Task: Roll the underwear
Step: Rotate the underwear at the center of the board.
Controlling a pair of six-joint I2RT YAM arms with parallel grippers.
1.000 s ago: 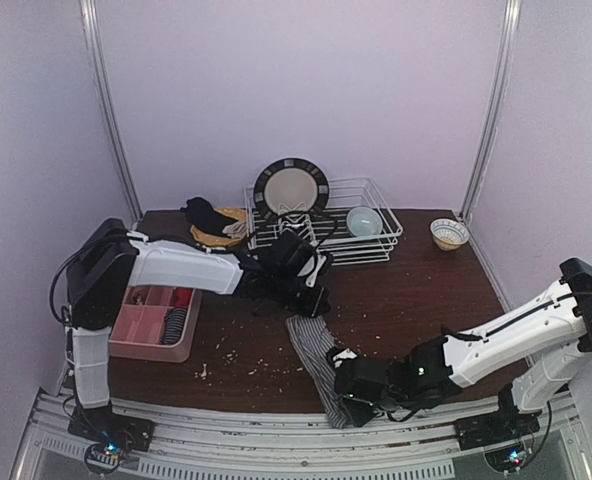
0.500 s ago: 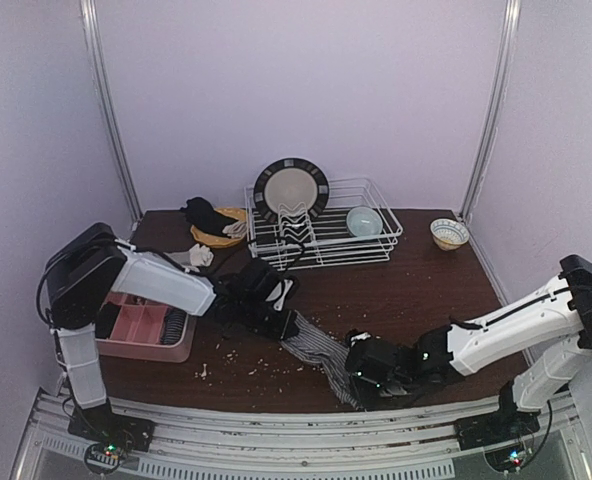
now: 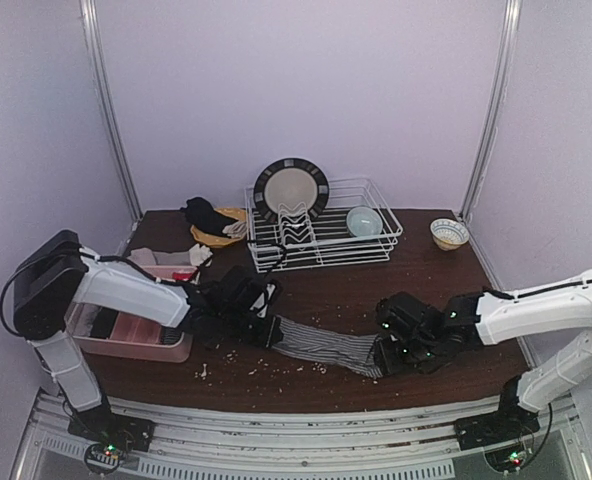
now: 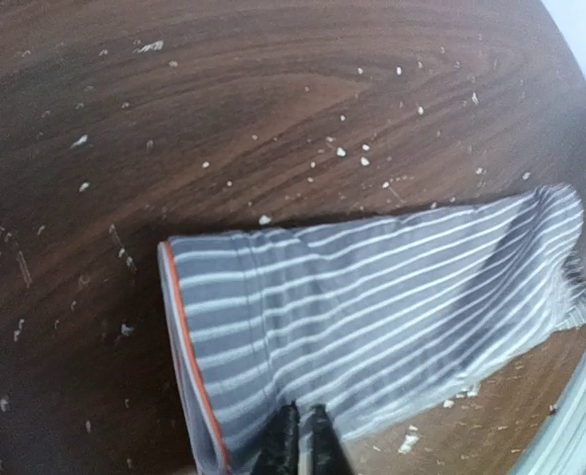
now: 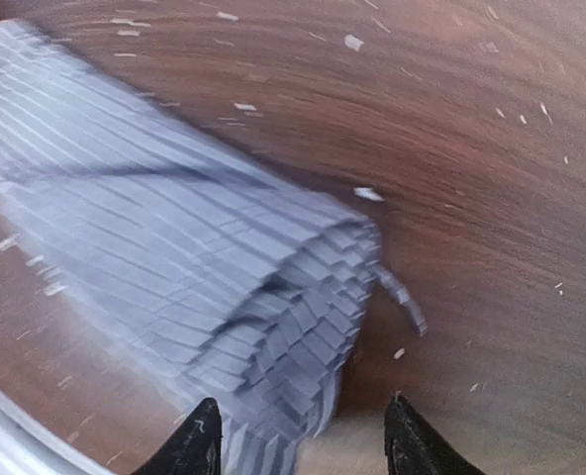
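Observation:
The grey, white-striped underwear lies stretched left to right on the brown table near the front. Its orange-edged waistband is at the left end. My left gripper is shut on the fabric just beside the waistband, and its fingertips pinch the cloth. My right gripper is at the right end of the garment. In the right wrist view it is open wide, and the bunched edge of the underwear lies by its left finger.
A pink tray sits at the left by the left arm. A white dish rack with a plate and a bowl stands at the back. Another bowl is at the back right, and a basket holds dark cloth. Crumbs dot the table.
The left gripper pulled its end of the underwear leftward and nearer. The right arm swung right, away from the front edge. The garment turned from front-to-back to left-to-right.

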